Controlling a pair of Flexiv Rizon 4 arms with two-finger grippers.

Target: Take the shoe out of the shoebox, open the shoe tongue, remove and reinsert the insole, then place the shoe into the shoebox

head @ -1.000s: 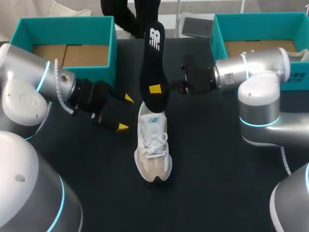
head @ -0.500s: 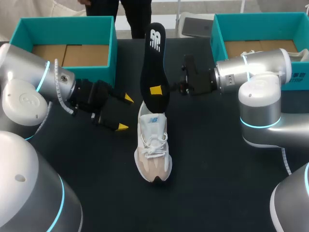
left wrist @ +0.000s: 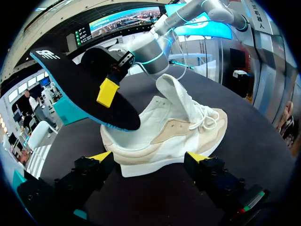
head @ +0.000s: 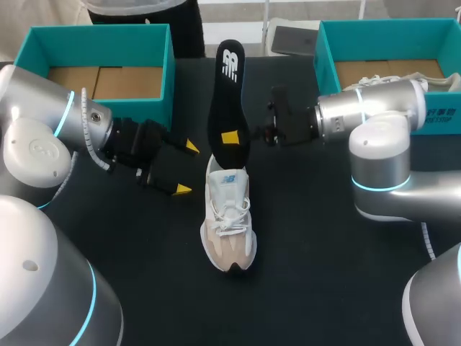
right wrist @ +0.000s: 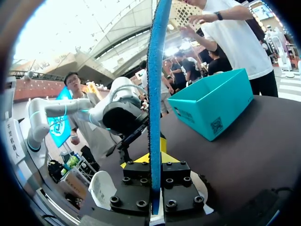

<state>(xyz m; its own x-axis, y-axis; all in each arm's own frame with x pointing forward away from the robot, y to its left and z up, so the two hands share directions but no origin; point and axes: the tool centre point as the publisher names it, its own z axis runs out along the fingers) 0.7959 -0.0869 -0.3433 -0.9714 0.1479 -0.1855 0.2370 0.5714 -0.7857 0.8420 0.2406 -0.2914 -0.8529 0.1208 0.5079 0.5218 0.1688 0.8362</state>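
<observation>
Right gripper (head: 232, 138) edged leftward, clamping insole (head: 227, 86) above shoe (head: 228, 216); left gripper (head: 186, 169) unmoved

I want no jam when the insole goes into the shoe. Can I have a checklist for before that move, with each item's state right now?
1. Right gripper shut on the insole: ok, fingers clamp both faces.
2. Insole's lower end at the sneaker heel opening: ok.
3. Tongue pulled open: ok, it stands up.
4. Left gripper steadying the sneaker: not ok, it is open and beside the sneaker, apart from it.
5. Sneaker upright on the table: ok.
6. How deep the insole sits inside: cannot tell.
</observation>
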